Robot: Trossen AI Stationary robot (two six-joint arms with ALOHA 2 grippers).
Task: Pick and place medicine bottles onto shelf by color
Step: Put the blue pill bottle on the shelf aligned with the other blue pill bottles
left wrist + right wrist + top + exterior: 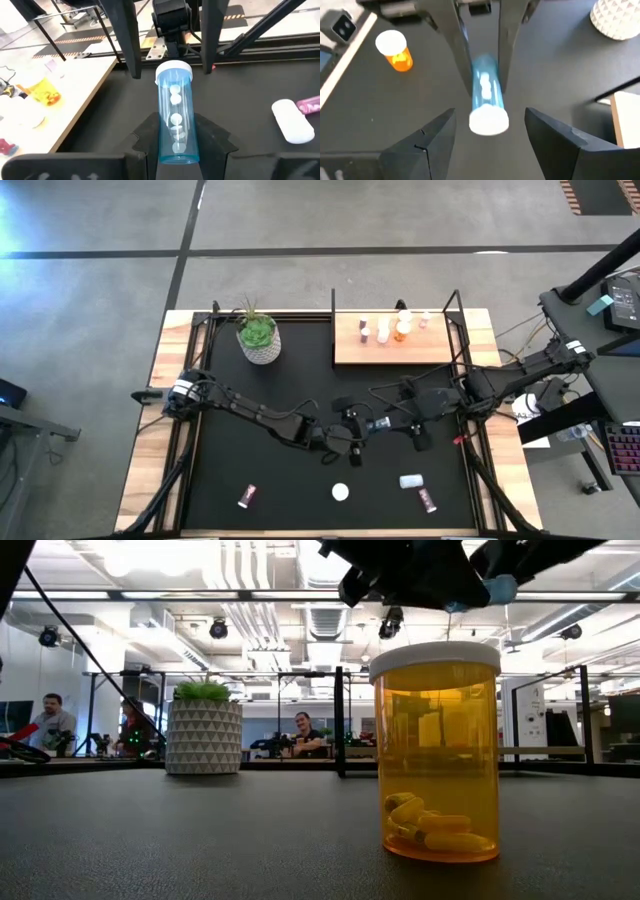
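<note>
A few bottles stand on the shelf (395, 345). The left pincer (179, 145) grips a blue bottle (175, 120) mid-handover; the right pincer (490, 132) waits open. Several remain on the bench (290, 490).

A clear blue bottle (175, 120) with a white cap (white pills inside) lies level at the high view's centre; several bottles (385, 330) stand on the shelf (350, 350), upper right of centre.
</note>
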